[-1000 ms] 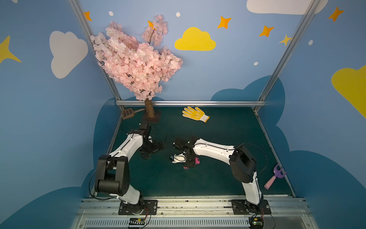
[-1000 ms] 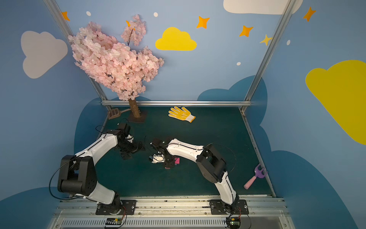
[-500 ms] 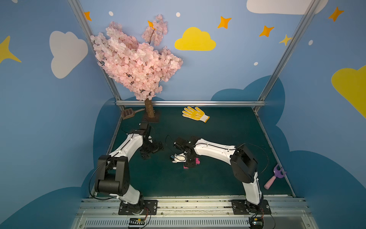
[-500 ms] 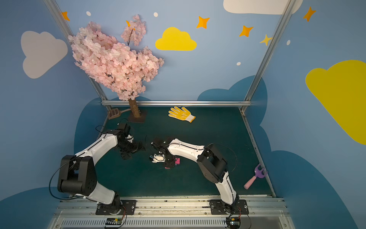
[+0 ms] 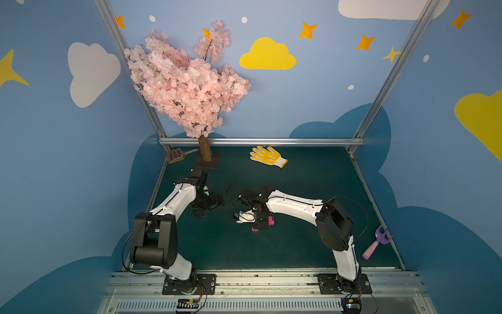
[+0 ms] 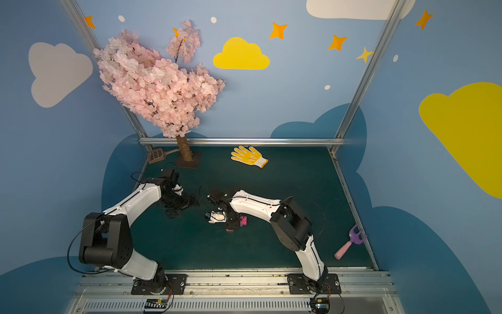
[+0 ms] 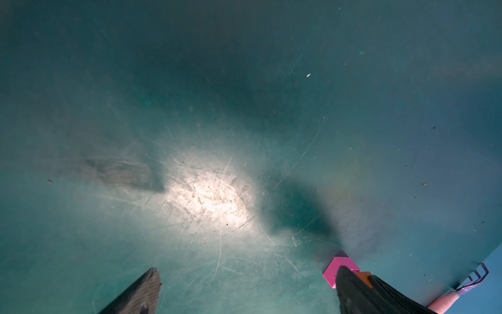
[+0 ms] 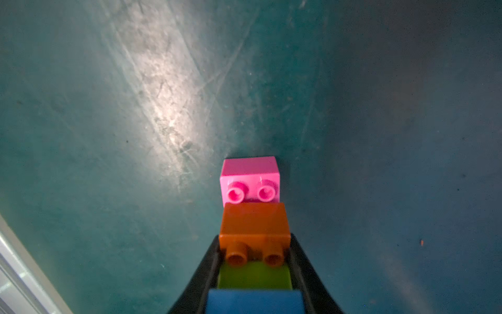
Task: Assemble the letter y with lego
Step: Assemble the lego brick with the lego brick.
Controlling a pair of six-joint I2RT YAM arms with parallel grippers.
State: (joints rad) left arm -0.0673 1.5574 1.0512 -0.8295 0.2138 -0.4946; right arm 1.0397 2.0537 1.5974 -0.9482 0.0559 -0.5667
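The right end effector (image 8: 254, 242) is clamped tight on the lego (image 8: 255, 214), with its two black fingers (image 8: 201, 271) pressing either side of a joined row of bricks. In the right wrist view the row runs outward from the jaws. A blue brick (image 8: 254, 301) sits deepest in the grip, followed by a lime green brick (image 8: 254, 277) and an orange brick (image 8: 252, 228) at the fingertips. A pink brick (image 8: 250, 174) juts beyond them, studs toward the camera. Whether its far end touches the table (image 8: 108, 190) cannot be told.

In both top views the lego (image 5: 270, 220) (image 6: 243, 220) sits low near the middle of the table, with only bits of pink showing beside the arm.

The left end effector (image 5: 207, 206) is at about 10 o'clock from the lego and apart from it. Its fingers (image 7: 146, 288) are spread wide with nothing between them, over bare table.

Farther out, a yellow glove (image 5: 267, 157) lies at 12 o'clock near the back rail. A pink blossom tree (image 5: 187, 81) stands in the 11 o'clock corner, with a brown scoop (image 5: 176, 155) beside its base. A purple and pink toy rake (image 5: 377, 242) lies at 4 o'clock by the table's edge.
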